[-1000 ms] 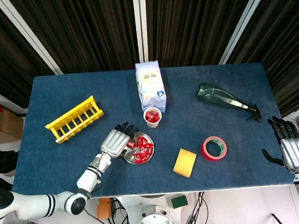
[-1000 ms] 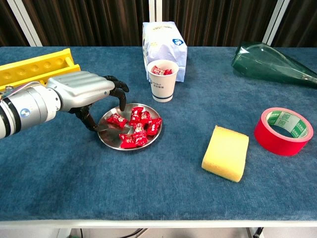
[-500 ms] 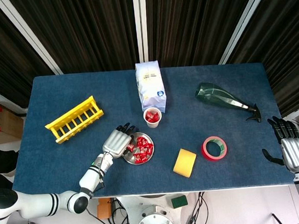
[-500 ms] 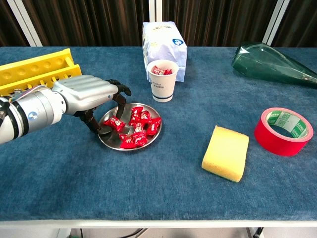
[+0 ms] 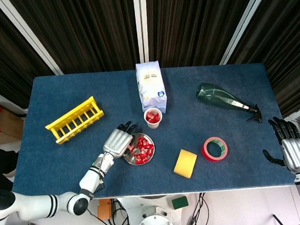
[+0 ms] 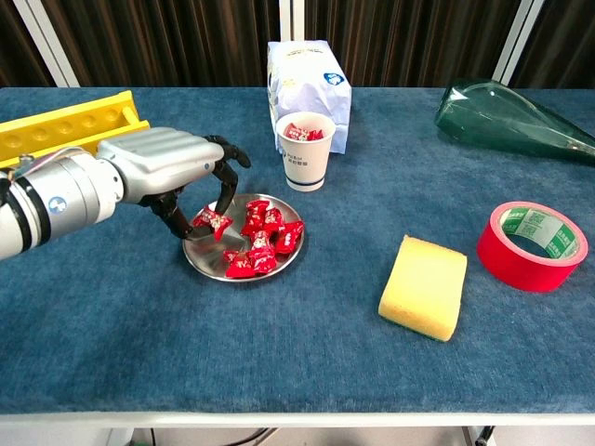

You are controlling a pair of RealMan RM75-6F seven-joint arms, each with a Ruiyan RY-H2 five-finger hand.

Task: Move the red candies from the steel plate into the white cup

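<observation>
The steel plate [image 6: 206, 256] holds several red candies [image 6: 262, 240] just left of the table's middle. Behind it stands the white cup [image 6: 305, 160] with red candies inside. My left hand [image 6: 172, 172] hangs over the plate's left edge. It pinches one red candy [image 6: 212, 221] between thumb and finger, a little above the plate. From the head view the left hand [image 5: 117, 143] covers the left side of the plate [image 5: 130, 158], with the cup [image 5: 153, 118] up and to the right. My right hand [image 5: 295, 153] rests open at the table's right edge, holding nothing.
A yellow rack [image 5: 74, 119] lies at the left and a white bag [image 5: 151, 86] stands right behind the cup. A green bottle [image 5: 224, 99] lies at the back right. A red tape roll [image 5: 215, 148] and a yellow sponge [image 5: 185, 163] sit right of the plate.
My left hand closed its thumb and finger on a candy at the plate's left side and raised it slightly. The right hand has not moved.
</observation>
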